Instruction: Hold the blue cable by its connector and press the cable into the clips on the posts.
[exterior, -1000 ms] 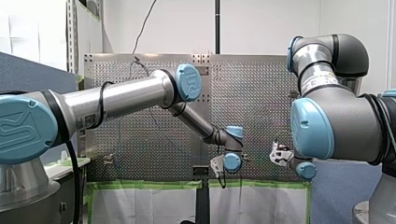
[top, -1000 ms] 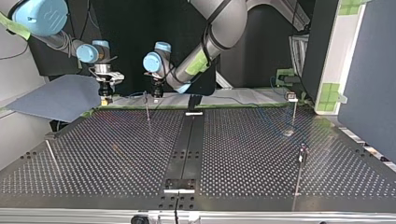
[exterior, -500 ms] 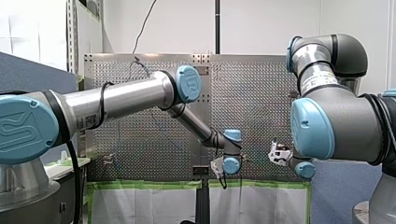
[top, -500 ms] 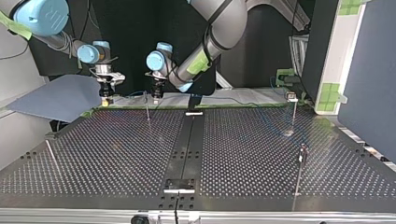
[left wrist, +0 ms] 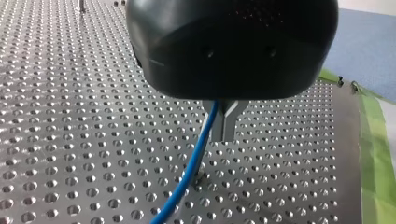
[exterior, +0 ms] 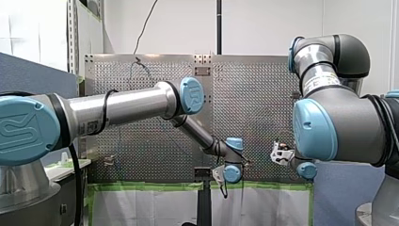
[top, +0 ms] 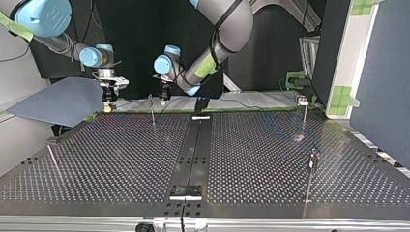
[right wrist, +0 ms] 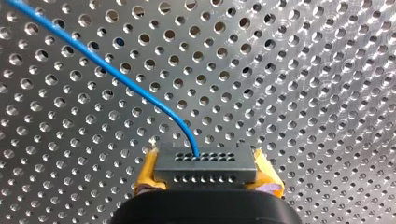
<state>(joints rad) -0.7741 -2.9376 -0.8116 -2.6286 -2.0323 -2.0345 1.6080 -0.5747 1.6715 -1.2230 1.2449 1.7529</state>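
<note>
Firmly, my right gripper (right wrist: 205, 161) clamps the dark grey connector block (right wrist: 205, 171) between its 2 yellow pads. The thin blue cable (right wrist: 116, 77) curves from it over the perforated metal table (right wrist: 303, 70). My left gripper (left wrist: 225, 134) has its metal fingertips pinched together around that cable, just above the table.

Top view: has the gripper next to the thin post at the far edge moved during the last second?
Yes. My left gripper has slid slightly toward the view's right, away from the thin post.

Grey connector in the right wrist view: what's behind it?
The perforated table, with the blue cable running from the connector across it. The right pincer's black body covers the connector's base.
</note>
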